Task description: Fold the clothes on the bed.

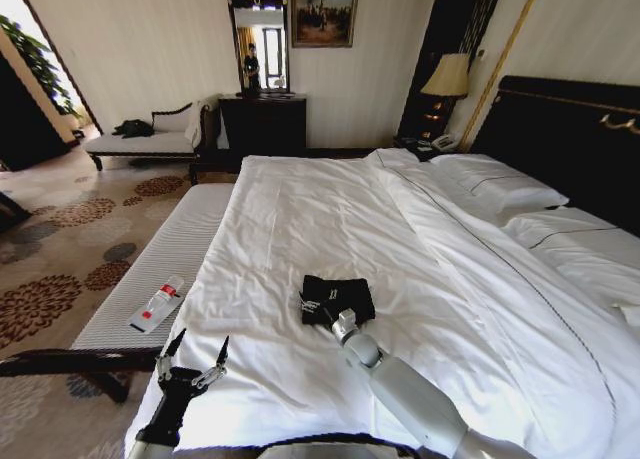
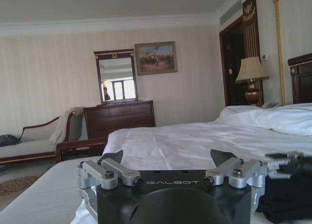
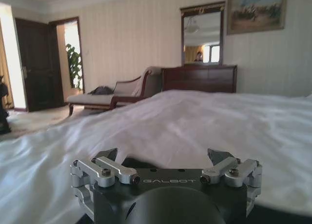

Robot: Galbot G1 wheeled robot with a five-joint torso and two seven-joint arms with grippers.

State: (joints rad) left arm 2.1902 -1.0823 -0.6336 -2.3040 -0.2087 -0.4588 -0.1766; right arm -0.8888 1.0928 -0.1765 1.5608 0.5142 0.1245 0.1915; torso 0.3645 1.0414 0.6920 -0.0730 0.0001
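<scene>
The clothes are one black T-shirt (image 1: pixel 346 290), lying as a small folded bundle on the white bed (image 1: pixel 300 209) near its foot. My right gripper (image 1: pixel 316 306) is moving at the bundle's near edge, fingers spread open, with nothing between them in the right wrist view (image 3: pixel 165 158). My left gripper (image 1: pixel 197 351) stands open above the bed's near left corner, well apart from the shirt. The left wrist view shows its open fingers (image 2: pixel 168 158), with the black shirt (image 2: pixel 287 197) and the right gripper (image 2: pixel 287 161) off to one side.
A pale ribbed bench (image 1: pixel 190 239) runs along the bed's left side with a white and red tube (image 1: pixel 158 304) on it. Pillows (image 1: pixel 500 184) and the dark headboard (image 1: pixel 570 129) lie to the right. A chaise longue (image 1: pixel 150 139) and a dresser (image 1: pixel 262 124) stand against the far wall.
</scene>
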